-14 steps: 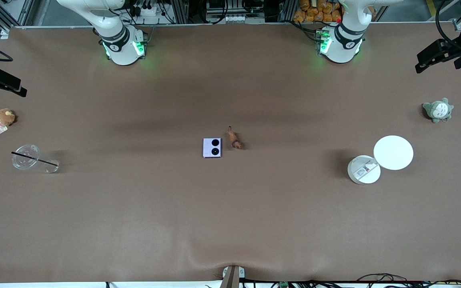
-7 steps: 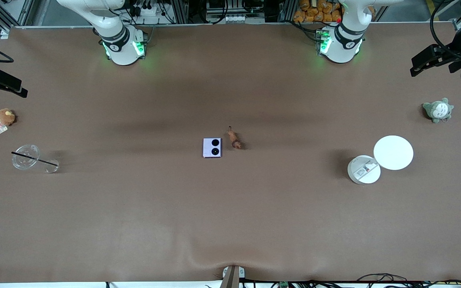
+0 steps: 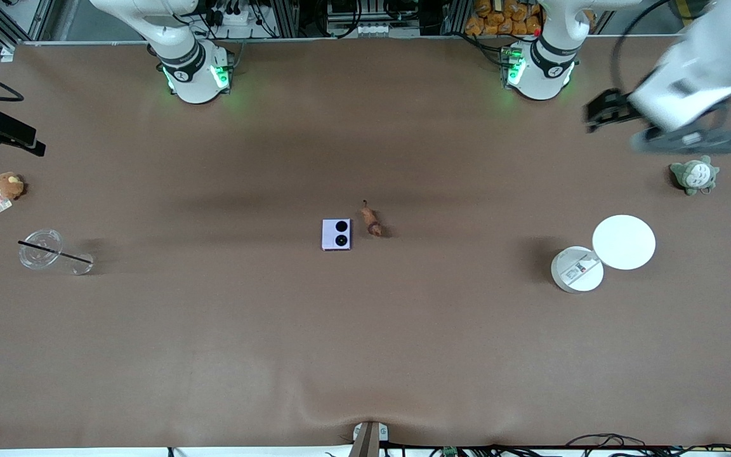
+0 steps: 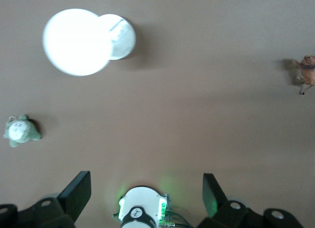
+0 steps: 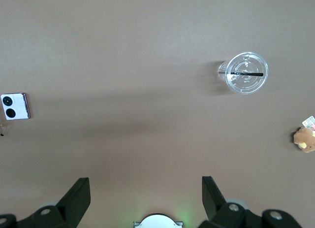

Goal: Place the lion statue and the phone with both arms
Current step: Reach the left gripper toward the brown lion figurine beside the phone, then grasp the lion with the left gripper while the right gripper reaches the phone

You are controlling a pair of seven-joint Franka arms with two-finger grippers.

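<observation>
The lavender phone (image 3: pixel 336 234) lies flat mid-table, its two black camera circles facing up. Right beside it, toward the left arm's end, lies the small orange-brown lion statue (image 3: pixel 372 221). The left wrist view catches the lion statue (image 4: pixel 309 73) at its edge, and the right wrist view has the phone (image 5: pixel 15 106) at its edge. My left gripper (image 4: pixel 146 186) hangs open and empty, high over the table near the grey-green plush, its hand (image 3: pixel 603 109) blurred. My right gripper (image 5: pixel 146 186) is open and empty, high over the right arm's end (image 3: pixel 7 134).
Two white round discs (image 3: pixel 623 242) (image 3: pixel 577 269) overlap toward the left arm's end, with a grey-green plush (image 3: pixel 694 175) farther from the front camera. At the right arm's end are a clear plastic cup with a black straw (image 3: pixel 48 252) and a brown plush with a tag (image 3: pixel 7 187).
The left arm's hand has swung in from the table's edge toward the middle, fast enough to blur. The right arm has barely moved. Phone and lion statue have not moved.
</observation>
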